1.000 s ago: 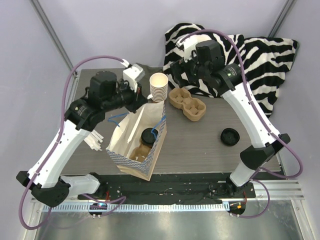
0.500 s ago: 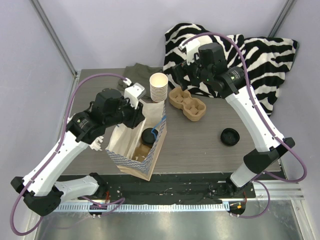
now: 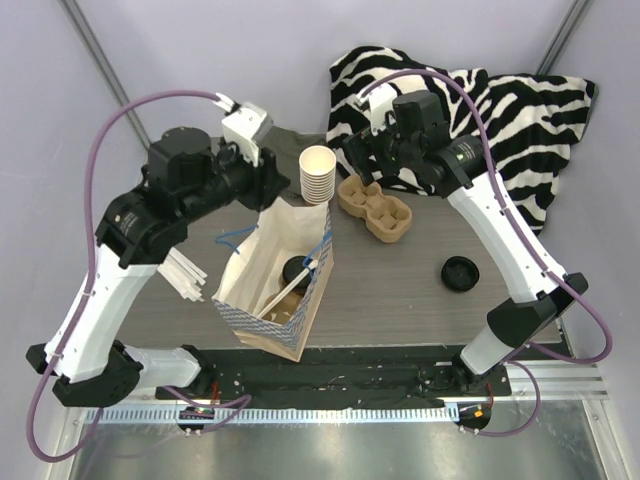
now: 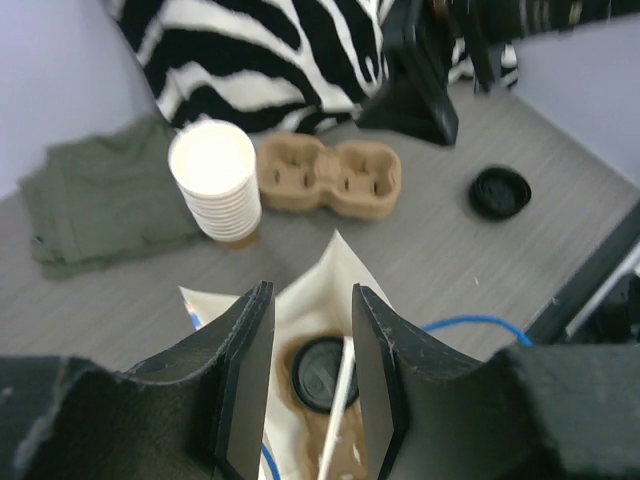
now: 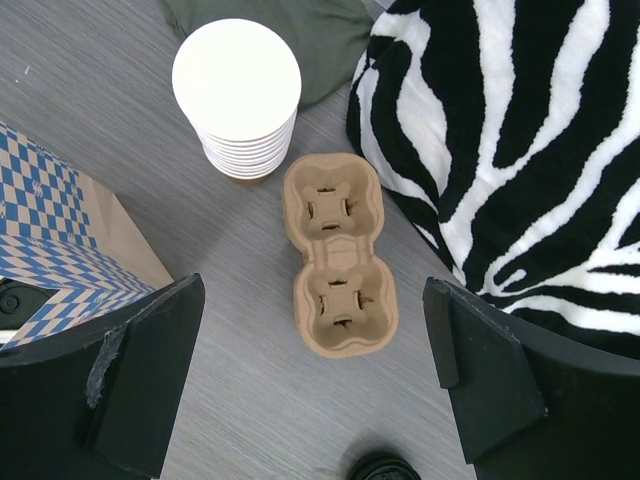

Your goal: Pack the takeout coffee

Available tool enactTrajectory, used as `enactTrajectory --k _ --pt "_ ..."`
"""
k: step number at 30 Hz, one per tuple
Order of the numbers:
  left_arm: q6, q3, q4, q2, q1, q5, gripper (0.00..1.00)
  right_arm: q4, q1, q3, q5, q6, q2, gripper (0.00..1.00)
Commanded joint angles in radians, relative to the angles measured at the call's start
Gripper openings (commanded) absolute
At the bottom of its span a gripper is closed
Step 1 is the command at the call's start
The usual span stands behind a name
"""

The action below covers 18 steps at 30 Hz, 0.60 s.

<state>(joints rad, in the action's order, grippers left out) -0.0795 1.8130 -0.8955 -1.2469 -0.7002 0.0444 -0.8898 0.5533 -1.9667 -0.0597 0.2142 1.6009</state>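
The takeout coffee (image 3: 297, 270), a brown cup with a black lid, stands inside the open paper bag (image 3: 255, 262). In the left wrist view the lid (image 4: 322, 372) shows down in the bag (image 4: 332, 262) with a pale stick (image 4: 336, 420) leaning across it. My left gripper (image 3: 272, 188) hangs above the bag's back edge. It is open and empty (image 4: 310, 295). My right gripper (image 3: 365, 160) is wide open and empty (image 5: 312, 300), high above the cardboard cup carrier (image 5: 335, 255).
A stack of cream-and-brown cups (image 3: 317, 175) stands behind the bag, beside the carrier (image 3: 375, 207). A loose black lid (image 3: 460, 272) lies at the right. White sticks (image 3: 185, 272) lie left of the bag. A zebra cloth (image 3: 500, 120) and a green cloth (image 4: 100, 195) lie at the back.
My left gripper dipped into the bag's mouth, then rose up and back. A pale stick now lies in the bag beside the cup. The right arm has hardly moved.
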Motion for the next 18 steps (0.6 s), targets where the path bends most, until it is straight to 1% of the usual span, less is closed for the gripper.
enactTrajectory --k 1,2,3,5,6,7,8,9,10,11,12,13,14,15,16,17,18 --pt "-0.005 0.138 0.009 -0.046 0.059 -0.035 0.41 0.034 0.004 0.008 -0.026 0.007 -0.038 1.00" --pt "-0.018 0.158 0.007 -0.069 0.089 -0.023 0.42 0.035 0.004 0.008 -0.029 0.005 -0.036 1.00" --pt "-0.058 0.201 0.004 -0.083 0.166 0.004 0.43 0.038 0.002 0.008 -0.035 0.005 -0.035 1.00" --pt "-0.098 0.247 -0.016 -0.133 0.249 0.084 0.44 0.043 -0.004 0.005 -0.049 0.004 -0.026 1.00" --pt "-0.126 0.287 -0.025 -0.149 0.321 0.101 0.45 0.045 -0.013 0.005 -0.048 -0.001 -0.022 1.00" --pt "-0.137 0.304 -0.032 -0.166 0.355 0.123 0.49 0.045 -0.024 0.003 -0.028 -0.019 -0.016 1.00" --pt "-0.146 0.319 -0.051 -0.193 0.385 0.173 0.50 0.043 -0.062 -0.004 -0.013 -0.032 -0.012 1.00" --pt "-0.154 0.342 -0.059 -0.207 0.440 0.190 0.51 0.037 -0.082 -0.011 0.009 -0.042 0.000 1.00" --pt "-0.179 0.347 -0.063 -0.215 0.468 0.205 0.53 0.034 -0.105 -0.017 0.044 -0.067 0.005 1.00" --pt "-0.193 0.348 -0.068 -0.223 0.496 0.221 0.56 0.031 -0.125 -0.026 0.047 -0.076 0.011 1.00" --pt "-0.209 0.344 -0.069 -0.239 0.558 0.263 0.59 0.026 -0.168 -0.029 0.090 -0.084 0.019 1.00" --pt "-0.221 0.339 -0.071 -0.247 0.583 0.279 0.69 0.025 -0.187 -0.032 0.113 -0.094 0.022 1.00" --pt "-0.215 0.336 -0.092 -0.259 0.617 0.281 0.76 0.023 -0.205 -0.032 0.127 -0.104 0.027 1.00" --pt "-0.207 0.333 -0.111 -0.281 0.634 0.282 0.83 0.020 -0.254 -0.031 0.141 -0.113 0.027 1.00" --pt "-0.198 0.329 -0.143 -0.293 0.655 0.296 0.97 0.017 -0.277 -0.026 0.165 -0.122 0.030 1.00" --pt "-0.192 0.313 -0.157 -0.304 0.697 0.320 1.00 0.014 -0.303 -0.015 0.196 -0.134 0.027 1.00" --pt "-0.186 0.309 -0.175 -0.333 0.738 0.342 1.00 0.011 -0.341 -0.006 0.208 -0.137 0.027 1.00"
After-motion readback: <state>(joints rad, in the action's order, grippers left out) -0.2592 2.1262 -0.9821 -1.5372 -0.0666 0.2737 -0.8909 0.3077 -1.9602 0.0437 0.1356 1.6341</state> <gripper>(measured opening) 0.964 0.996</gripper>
